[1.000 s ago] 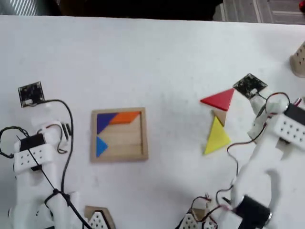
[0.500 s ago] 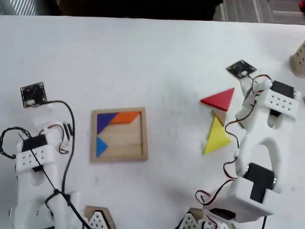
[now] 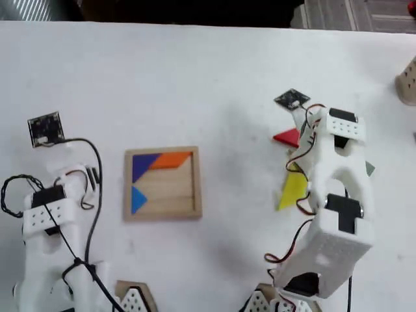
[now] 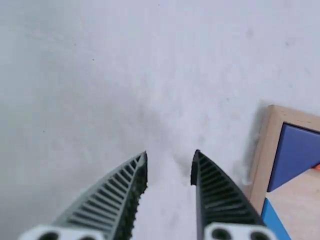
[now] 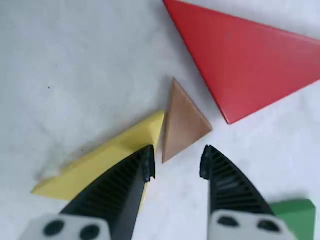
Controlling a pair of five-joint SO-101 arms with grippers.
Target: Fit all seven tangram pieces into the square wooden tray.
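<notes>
The square wooden tray [image 3: 162,214] lies left of centre and holds an orange parallelogram [image 3: 172,159], a dark blue triangle [image 3: 142,164] and a light blue triangle [image 3: 136,198]. Its corner also appears beside my left gripper [image 4: 170,155], which stands open over bare table. My right gripper [image 5: 177,152] is open just above the small brown triangle [image 5: 182,122], whose lower corner points into the gap between the fingers. The yellow triangle [image 5: 100,160] touches the brown one, and the red triangle [image 5: 245,55] lies just beyond it. A green piece [image 5: 292,210] sits by one finger. In the high view the right arm covers part of the red triangle [image 3: 286,137] and the yellow triangle [image 3: 292,190].
A tan perforated cone [image 3: 408,81] stands at the table's right edge. Wooden arm bases [image 3: 136,296] and loose cables [image 3: 94,195] sit along the near edge. White table stretches between the tray and the loose pieces, and behind them.
The right arm has swung left over the loose pieces, now hiding the brown triangle and parts of the red and yellow ones; a green piece shows behind it. The left arm has barely moved.
</notes>
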